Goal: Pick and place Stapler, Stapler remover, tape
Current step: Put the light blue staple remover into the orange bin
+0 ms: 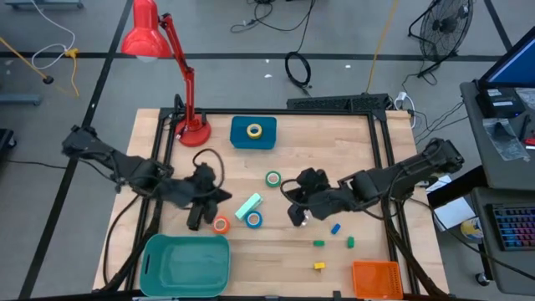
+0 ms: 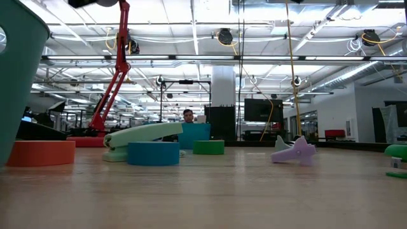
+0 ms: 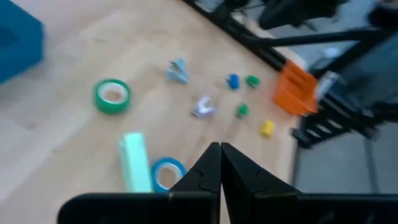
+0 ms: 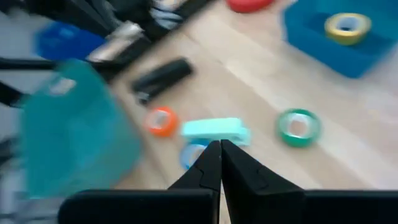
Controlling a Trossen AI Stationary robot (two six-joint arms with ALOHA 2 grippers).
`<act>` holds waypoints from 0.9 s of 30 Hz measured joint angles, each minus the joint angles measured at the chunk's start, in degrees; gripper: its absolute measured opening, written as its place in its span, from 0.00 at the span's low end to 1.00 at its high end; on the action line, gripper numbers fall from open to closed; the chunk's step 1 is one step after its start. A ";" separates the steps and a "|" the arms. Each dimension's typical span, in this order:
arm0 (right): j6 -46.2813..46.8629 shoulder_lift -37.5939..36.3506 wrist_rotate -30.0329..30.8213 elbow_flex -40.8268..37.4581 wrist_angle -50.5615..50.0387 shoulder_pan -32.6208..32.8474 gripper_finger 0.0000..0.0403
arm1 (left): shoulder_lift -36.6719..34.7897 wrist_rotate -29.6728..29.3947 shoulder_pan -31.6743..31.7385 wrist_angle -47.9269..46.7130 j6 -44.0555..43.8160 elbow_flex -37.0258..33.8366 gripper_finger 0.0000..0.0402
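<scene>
currently both claws, left claw (image 1: 203,194) and right claw (image 1: 298,203), hover pinched together and empty; the stapler (image 1: 196,219) lies free on the tabletop (image 1: 368,167), presumably awaiting pickup.

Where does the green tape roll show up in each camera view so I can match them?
High view: the green tape roll lies mid-table, above the mint-green block.
Low view: it sits flat at centre, right of the blue roll.
Left wrist view: upper left, beyond the block.
Right wrist view: right of centre, beside the block.
Shared landmark: the mint-green block.
</scene>
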 joint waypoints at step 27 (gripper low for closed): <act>-26.53 -1.58 -9.70 -4.03 -10.69 -27.62 0.25 | 8.81 19.22 29.60 11.39 6.95 -0.06 0.03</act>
